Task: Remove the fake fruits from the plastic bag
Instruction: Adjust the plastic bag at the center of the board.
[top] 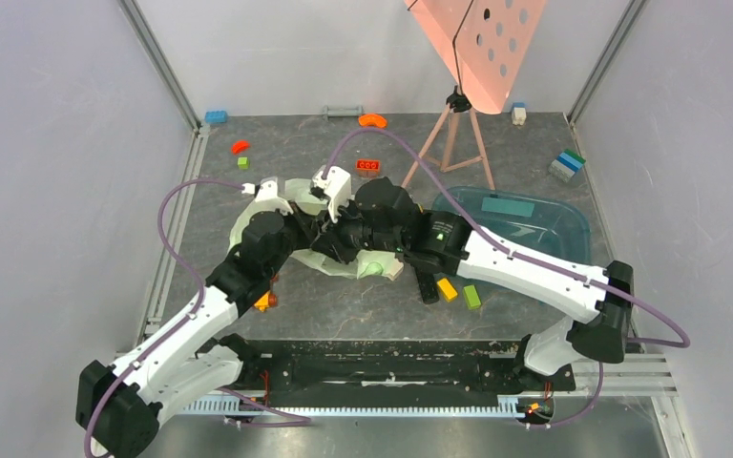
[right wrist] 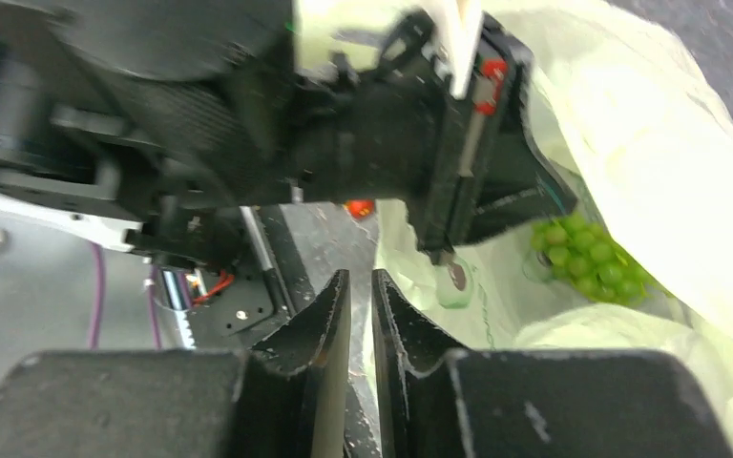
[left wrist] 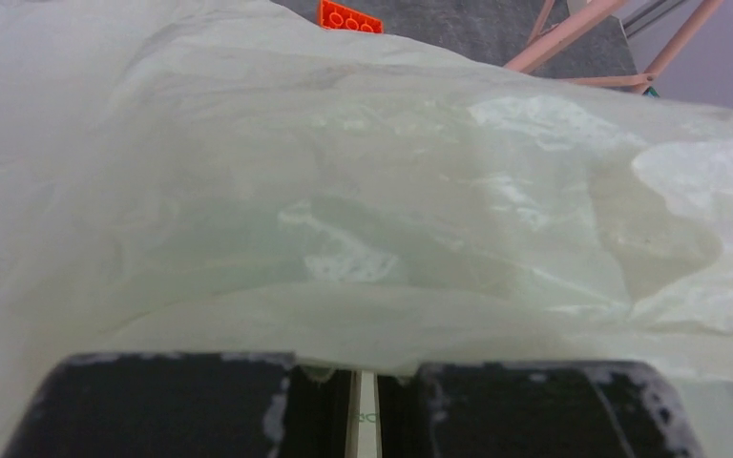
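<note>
Plastic bag [top: 248, 225] lay crumpled under both wrists. Left tool [left wrist: 363, 405] clenched on bag film. Right tool [right wrist: 361, 315] sat at bag mouth, nearly closed, nothing visible between. Green grape cluster [right wrist: 587, 254] sat inside bag. Risk: wrists crowded together could collide, or the pull could tear thin film.

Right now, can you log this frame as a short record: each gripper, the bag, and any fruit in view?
left gripper: jaws closed on a fold of the plastic bag
right gripper: jaws nearly closed beside the bag's open mouth; grip on film unclear
green cluster: inside the bag
teal tray: right of the bag
</note>
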Controlling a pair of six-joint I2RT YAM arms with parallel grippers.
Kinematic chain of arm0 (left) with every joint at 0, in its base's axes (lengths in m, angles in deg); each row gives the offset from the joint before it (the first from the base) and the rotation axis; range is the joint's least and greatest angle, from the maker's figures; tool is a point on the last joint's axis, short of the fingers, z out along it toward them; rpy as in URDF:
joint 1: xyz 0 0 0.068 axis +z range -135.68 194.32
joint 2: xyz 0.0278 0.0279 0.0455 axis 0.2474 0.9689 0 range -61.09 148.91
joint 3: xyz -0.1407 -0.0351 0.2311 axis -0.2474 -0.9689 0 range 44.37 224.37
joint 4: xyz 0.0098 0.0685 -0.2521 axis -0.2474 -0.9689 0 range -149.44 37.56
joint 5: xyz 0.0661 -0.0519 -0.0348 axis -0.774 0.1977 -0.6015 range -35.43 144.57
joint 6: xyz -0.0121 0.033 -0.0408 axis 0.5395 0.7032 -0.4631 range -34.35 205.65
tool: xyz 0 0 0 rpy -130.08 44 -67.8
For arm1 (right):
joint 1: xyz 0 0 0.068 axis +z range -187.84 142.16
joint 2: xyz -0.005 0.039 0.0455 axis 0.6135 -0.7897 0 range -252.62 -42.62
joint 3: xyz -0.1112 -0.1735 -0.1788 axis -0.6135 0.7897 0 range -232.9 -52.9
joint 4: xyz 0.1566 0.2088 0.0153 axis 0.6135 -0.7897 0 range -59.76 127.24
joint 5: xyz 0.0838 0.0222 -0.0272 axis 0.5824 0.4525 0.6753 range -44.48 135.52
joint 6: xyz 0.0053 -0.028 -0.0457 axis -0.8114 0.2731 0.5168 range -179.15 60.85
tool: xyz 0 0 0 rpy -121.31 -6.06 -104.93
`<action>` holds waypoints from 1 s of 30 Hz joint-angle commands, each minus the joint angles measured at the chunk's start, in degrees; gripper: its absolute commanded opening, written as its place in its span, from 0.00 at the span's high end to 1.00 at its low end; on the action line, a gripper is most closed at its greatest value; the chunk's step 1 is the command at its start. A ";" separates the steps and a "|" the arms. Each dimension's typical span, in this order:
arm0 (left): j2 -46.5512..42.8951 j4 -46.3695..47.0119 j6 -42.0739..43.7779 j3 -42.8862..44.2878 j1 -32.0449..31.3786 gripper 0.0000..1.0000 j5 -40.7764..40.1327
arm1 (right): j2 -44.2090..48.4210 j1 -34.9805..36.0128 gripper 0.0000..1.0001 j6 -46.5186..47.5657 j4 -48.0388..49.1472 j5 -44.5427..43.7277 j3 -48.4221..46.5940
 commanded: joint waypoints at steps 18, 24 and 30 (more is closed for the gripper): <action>2.48 4.59 -7.58 -9.34 0.15 0.98 -11.53 | -5.39 -2.56 0.95 -3.95 20.89 -27.44 30.76; -1.44 3.99 -12.14 -14.28 0.15 0.98 -14.70 | -0.82 -2.55 0.96 -9.15 27.75 -26.22 44.08; -3.39 5.49 -11.22 -15.51 0.15 0.98 -15.51 | 2.56 -2.37 0.96 -10.87 29.89 -23.76 48.54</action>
